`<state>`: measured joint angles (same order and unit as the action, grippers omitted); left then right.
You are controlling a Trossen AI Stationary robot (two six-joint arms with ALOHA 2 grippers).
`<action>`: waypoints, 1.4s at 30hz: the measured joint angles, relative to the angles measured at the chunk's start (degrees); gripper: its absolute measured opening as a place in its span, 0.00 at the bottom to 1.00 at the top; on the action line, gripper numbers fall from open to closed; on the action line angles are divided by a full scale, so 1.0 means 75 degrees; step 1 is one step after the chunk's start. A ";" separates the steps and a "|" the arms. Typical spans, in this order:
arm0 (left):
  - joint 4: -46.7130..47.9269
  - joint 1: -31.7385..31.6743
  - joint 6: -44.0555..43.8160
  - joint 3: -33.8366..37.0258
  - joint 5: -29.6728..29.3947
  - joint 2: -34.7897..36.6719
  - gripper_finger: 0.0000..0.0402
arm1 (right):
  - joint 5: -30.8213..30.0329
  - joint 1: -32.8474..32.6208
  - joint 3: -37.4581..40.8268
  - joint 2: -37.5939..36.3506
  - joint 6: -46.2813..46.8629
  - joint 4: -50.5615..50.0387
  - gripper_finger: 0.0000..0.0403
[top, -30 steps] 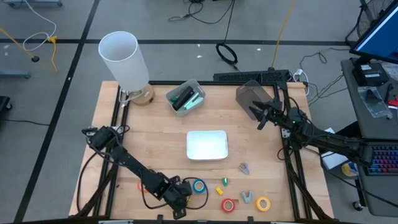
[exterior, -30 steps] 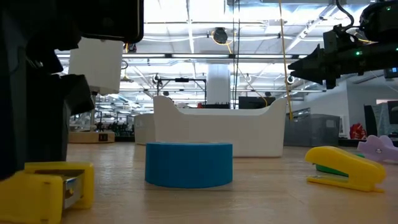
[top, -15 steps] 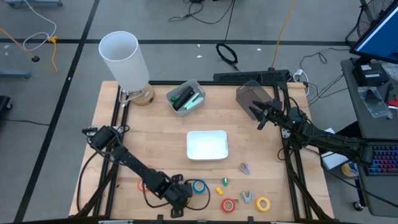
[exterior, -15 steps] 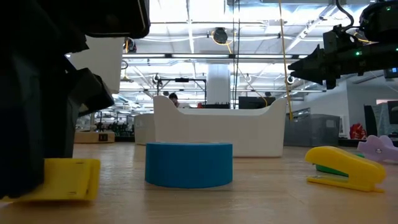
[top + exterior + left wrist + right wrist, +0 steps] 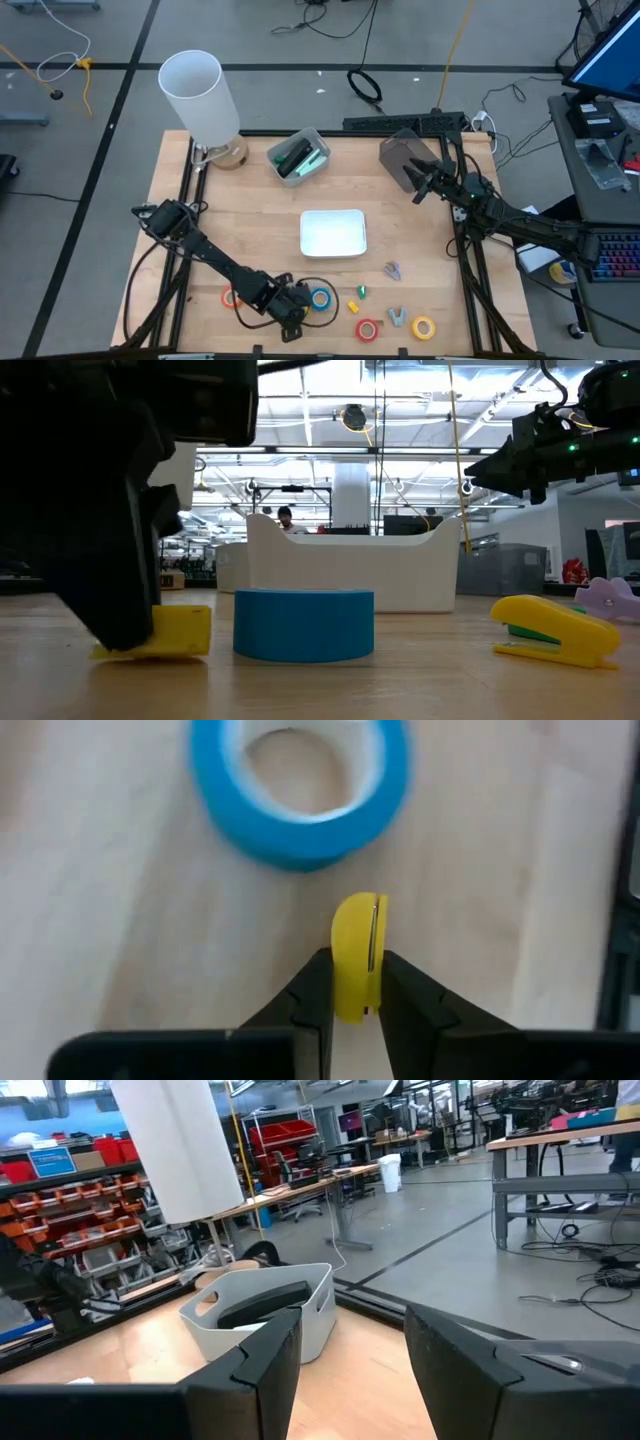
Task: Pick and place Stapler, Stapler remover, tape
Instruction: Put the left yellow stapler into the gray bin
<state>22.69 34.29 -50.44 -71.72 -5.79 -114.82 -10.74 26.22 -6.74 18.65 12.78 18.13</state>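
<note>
Left gripper (image 5: 349, 990) clamped on a yellow stapler (image 5: 357, 952) beside the blue tape roll (image 5: 300, 790); right gripper (image 5: 420, 183) spread open, raised near the table's (image 5: 250, 220) far right corner.

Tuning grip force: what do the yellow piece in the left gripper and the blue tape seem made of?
Yellow piece: probably hard plastic, smooth and uniformly coloured, with a thin metal-looking strip along its edge. Blue tape: likely matte paper or vinyl wound on a pale core.
</note>
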 joint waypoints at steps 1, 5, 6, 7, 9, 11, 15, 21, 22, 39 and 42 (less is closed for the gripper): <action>0.0220 -0.0004 -0.0211 0.0004 -0.0032 0.0069 0.15 | 0.0000 0.0000 0.0003 0.0001 0.0000 0.0001 0.42; 0.1470 -0.0004 -0.1102 0.0020 -0.0037 0.0427 0.14 | 0.0000 0.0000 0.0000 0.0000 0.0000 0.0012 0.42; 0.1824 0.0001 -0.1315 0.0020 -0.0050 0.0509 0.14 | 0.0000 0.0000 0.0003 0.0003 0.0000 0.0012 0.42; 0.2165 0.0002 -0.1500 0.0027 -0.0090 0.0594 0.14 | 0.0000 0.0000 0.0001 0.0000 0.0000 0.0015 0.42; 0.2751 -0.0004 -0.1812 0.0035 -0.0254 0.0793 0.14 | 0.0003 0.0000 0.0000 0.0002 0.0000 0.0019 0.42; 0.3236 -0.0051 -0.2068 0.0026 -0.0505 0.0980 0.14 | 0.0003 0.0000 0.0003 0.0000 0.0000 0.0030 0.42; 0.3859 -0.0303 -0.2581 0.0023 -0.1034 0.1215 0.14 | 0.0006 0.0000 0.0002 0.0000 0.0000 0.0041 0.42; 0.4146 -0.0941 -0.3040 0.0015 -0.1918 0.1547 0.14 | 0.0009 0.0000 0.0003 0.0000 0.0000 0.0052 0.42; 0.4149 -0.1084 -0.3039 0.0014 -0.2091 0.1614 0.14 | 0.0009 0.0000 0.0003 0.0000 0.0000 0.0052 0.42; 0.3021 -0.3800 -0.0036 0.0000 -0.5173 0.3292 0.14 | 0.0035 0.0000 0.0000 0.0003 0.0000 0.0015 0.42; 0.1873 -0.4315 0.1433 0.0000 -0.5171 0.3280 0.14 | 0.0035 0.0000 0.0003 0.0002 0.0000 -0.0002 0.42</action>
<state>36.73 1.93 -39.69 -71.72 -44.57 -90.22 -10.48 26.22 -6.72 18.67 12.78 18.12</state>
